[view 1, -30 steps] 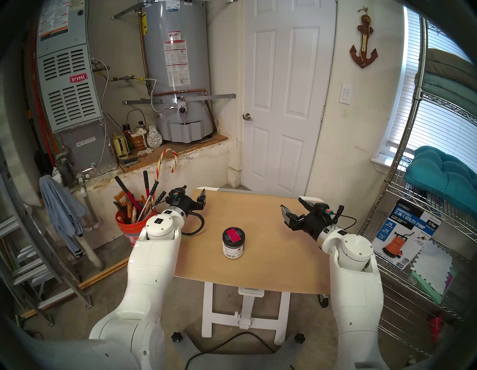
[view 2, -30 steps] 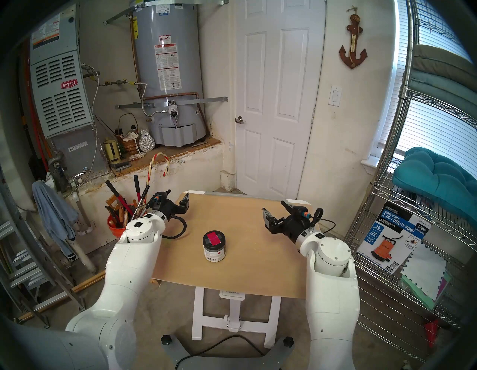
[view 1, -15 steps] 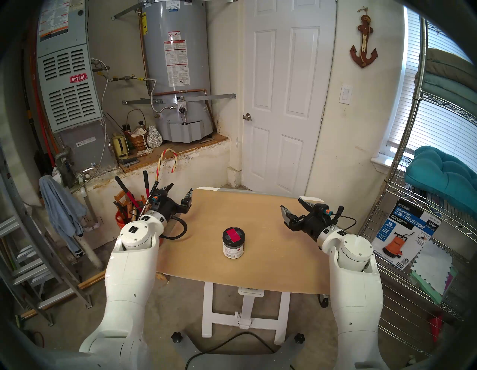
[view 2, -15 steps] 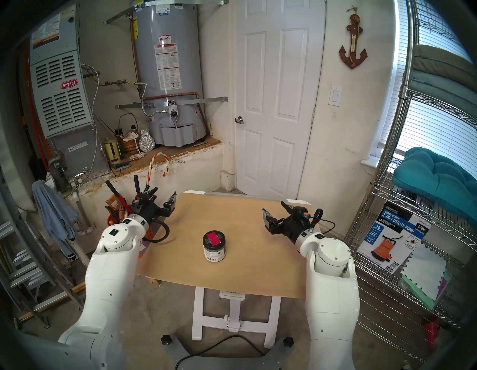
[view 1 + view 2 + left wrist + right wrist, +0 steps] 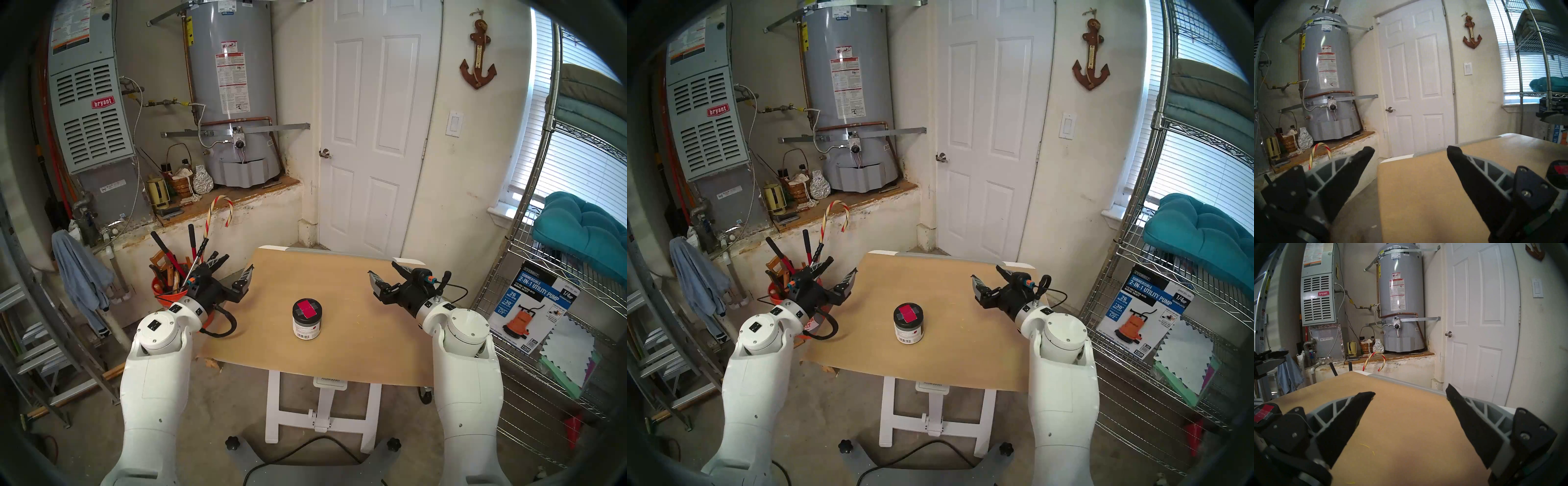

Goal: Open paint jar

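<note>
So the biggest thing in the room is the grey water heater (image 5: pixel 234 91) on its ledge at the back left, next to the white panel door (image 5: pixel 375 125). In front of those sits the tan-topped work table (image 5: pixel 339 353), and off its left edge there's an orange bucket (image 5: pixel 163 294) stuffed with long-handled tools. The left gripper (image 5: pixel 234 266) hangs level at the table's left edge, fingers spread wide with nothing between them. The right gripper (image 5: pixel 384 268) is over the right side of the table, also wide apart and empty. The paint jar (image 5: pixel 306 318) stands upright mid-table between the two, well apart from both, black lid (image 5: pixel 307 308) on, with a red-pink square taped on top.
</note>
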### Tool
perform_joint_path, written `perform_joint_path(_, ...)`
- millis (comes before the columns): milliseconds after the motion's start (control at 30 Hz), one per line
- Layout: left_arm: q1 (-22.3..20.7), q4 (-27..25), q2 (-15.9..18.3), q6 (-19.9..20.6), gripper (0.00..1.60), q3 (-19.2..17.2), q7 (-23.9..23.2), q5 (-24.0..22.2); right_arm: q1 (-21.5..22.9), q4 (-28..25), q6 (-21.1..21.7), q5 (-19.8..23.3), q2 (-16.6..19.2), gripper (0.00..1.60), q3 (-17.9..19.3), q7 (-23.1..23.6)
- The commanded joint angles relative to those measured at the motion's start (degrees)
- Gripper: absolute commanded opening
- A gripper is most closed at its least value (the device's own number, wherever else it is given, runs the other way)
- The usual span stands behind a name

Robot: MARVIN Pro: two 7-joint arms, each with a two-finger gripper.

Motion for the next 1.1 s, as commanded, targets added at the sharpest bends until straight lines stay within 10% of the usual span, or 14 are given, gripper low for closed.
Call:
perform_joint_path(0, 6.63, -6.59, 1.15, 2.13, 1.6, -1.13, -5.09, -2.36, 0.79, -0.93, -0.26, 0.13, 0.08, 1.6, -0.05, 0.02)
perform_joint_path(633, 18.2, -20.36, 6.42, 14.4, 1.6, -2.68, -22.42, -5.12, 0.78, -1.14, -0.3, 0.16, 0.07, 1.6, -0.05, 0.04)
perform_joint_path(1067, 19.41, -30.32, 9.6, 28.78, 1.6, 0.33, -20.53, 3.7, 0.64, -1.51, -0.23, 0.14, 0.02, 1.6, -0.05, 0.04)
